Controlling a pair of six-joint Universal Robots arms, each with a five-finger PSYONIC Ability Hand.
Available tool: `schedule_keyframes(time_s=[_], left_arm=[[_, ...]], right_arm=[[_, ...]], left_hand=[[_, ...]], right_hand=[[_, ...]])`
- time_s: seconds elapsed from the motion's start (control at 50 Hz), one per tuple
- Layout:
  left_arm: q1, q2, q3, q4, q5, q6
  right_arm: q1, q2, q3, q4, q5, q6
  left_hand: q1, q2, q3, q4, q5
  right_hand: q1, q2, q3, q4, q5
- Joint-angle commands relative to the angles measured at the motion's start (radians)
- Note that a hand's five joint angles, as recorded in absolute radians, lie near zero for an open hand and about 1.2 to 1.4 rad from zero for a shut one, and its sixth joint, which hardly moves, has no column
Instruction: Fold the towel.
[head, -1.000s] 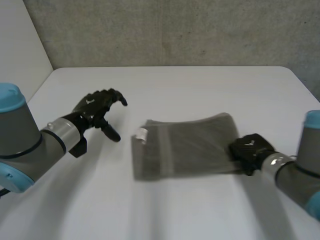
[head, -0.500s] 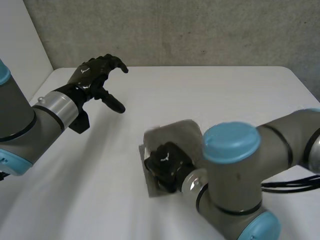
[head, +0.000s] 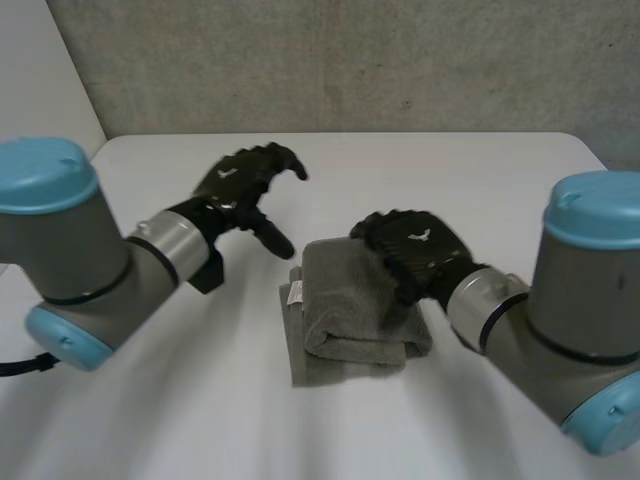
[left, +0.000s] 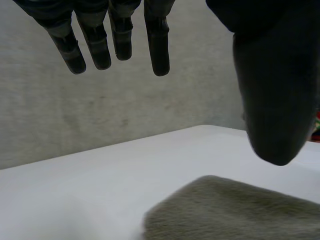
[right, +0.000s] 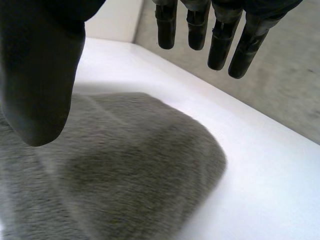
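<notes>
Looks nearly done: towel doubled into a thick stack mid-table. Right hand spread open over its right side, gripping nothing. Left hand open, empty, hovering nearby. Lower layer peeking out, so probably just squaring edges left.

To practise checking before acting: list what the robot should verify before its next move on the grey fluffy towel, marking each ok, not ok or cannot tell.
1. Grey fluffy towel folded over on itself: ok.
2. Towel wholly on the white table: ok.
3. Left hand open, beside the towel, not touching: ok.
4. Right hand open, gripping no cloth: ok.
5. Right hand clear of the towel: cannot tell.
6. Layers' edges aligned: not ok; lower layer sticks out by the small white tag.
</notes>
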Motion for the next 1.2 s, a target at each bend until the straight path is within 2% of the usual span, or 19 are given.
schedule_keyframes(time_s=[0.02, 0.1, 0.2, 0.34, 0.48, 0.64, 0.82, 0.96, 1.14, 1.2], left_arm=[[-0.101, -0.072, 0.078, 0.002, -0.035, -0.001], [-0.15, -0.158, 0.166, -0.012, -0.05, -0.004], [-0.189, -0.23, 0.214, -0.044, -0.056, 0.004], [-0.192, -0.278, 0.204, -0.09, -0.088, 0.007], [-0.16, -0.267, 0.115, -0.102, -0.133, 0.011], [-0.133, -0.226, 0.038, -0.105, -0.186, 0.016], [-0.1, -0.169, -0.05, -0.102, -0.196, 0.017], [-0.086, -0.154, -0.12, -0.096, -0.196, 0.017], [-0.061, -0.138, -0.128, -0.093, -0.196, 0.017], [-0.058, -0.123, -0.128, -0.093, -0.196, 0.017]], right_arm=[[-0.092, -0.001, 0.011, -0.022, -0.021, 0.135], [-0.156, -0.001, 0.022, -0.051, -0.067, 0.2], [-0.166, 0.026, 0.023, -0.059, -0.066, 0.211], [-0.163, 0.134, 0.02, -0.082, -0.061, 0.208], [-0.141, 0.219, -0.029, -0.082, -0.049, 0.208], [-0.082, 0.232, -0.053, -0.082, -0.037, 0.207], [0.009, 0.268, -0.082, -0.082, -0.032, 0.205], [0.035, 0.31, -0.112, -0.079, -0.015, 0.202], [0.026, 0.278, -0.122, -0.056, -0.015, 0.201], [0.02, 0.198, -0.113, -0.033, -0.012, 0.199]], left_hand=[[-0.037, -0.034, -0.039, -0.04, -0.021], [-0.031, -0.029, -0.033, -0.034, -0.015], [-0.025, -0.023, -0.027, -0.028, -0.009], [-0.028, -0.026, -0.03, -0.031, -0.012], [-0.031, -0.029, -0.033, -0.034, -0.015], [-0.037, -0.034, -0.039, -0.04, -0.021], [-0.04, -0.037, -0.042, -0.043, -0.024], [-0.046, -0.043, -0.048, -0.049, -0.029], [-0.069, -0.067, -0.071, -0.072, -0.053], [-0.072, -0.07, -0.074, -0.075, -0.056]], right_hand=[[-0.057, -0.082, -0.074, -0.096, -0.069], [-0.057, -0.082, -0.074, -0.096, -0.069], [-0.057, -0.082, -0.074, -0.096, -0.069], [-0.057, -0.082, -0.074, -0.096, -0.069], [-0.057, -0.082, -0.074, -0.096, -0.069], [-0.057, -0.082, -0.074, -0.096, -0.069], [-0.057, -0.082, -0.074, -0.096, -0.069], [-0.057, -0.082, -0.074, -0.096, -0.069], [-0.057, -0.082, -0.074, -0.096, -0.069], [-0.057, -0.082, -0.074, -0.096, -0.069]])
